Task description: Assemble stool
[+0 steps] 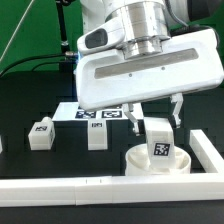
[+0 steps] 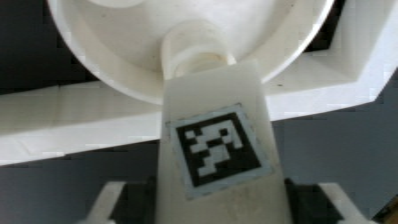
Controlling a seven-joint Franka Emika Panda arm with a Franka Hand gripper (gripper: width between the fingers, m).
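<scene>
The seat disc (image 1: 150, 166) lies near the desk's (image 1: 60, 165) near edge, toward the exterior view's right, in the corner of the white L-shaped rail (image 1: 60, 187). One tagged leg (image 1: 160, 142) stands upright in a socket of the disc. The gripper (image 1: 156, 118) hangs directly over this leg with its fingers (image 1: 135, 118) closed on it. In the wrist view a finger shows on each side of the leg. Two loose legs (image 1: 42, 132) (image 1: 97, 135) lie farther toward the exterior view's left, near the marker board (image 1: 100, 113).
</scene>
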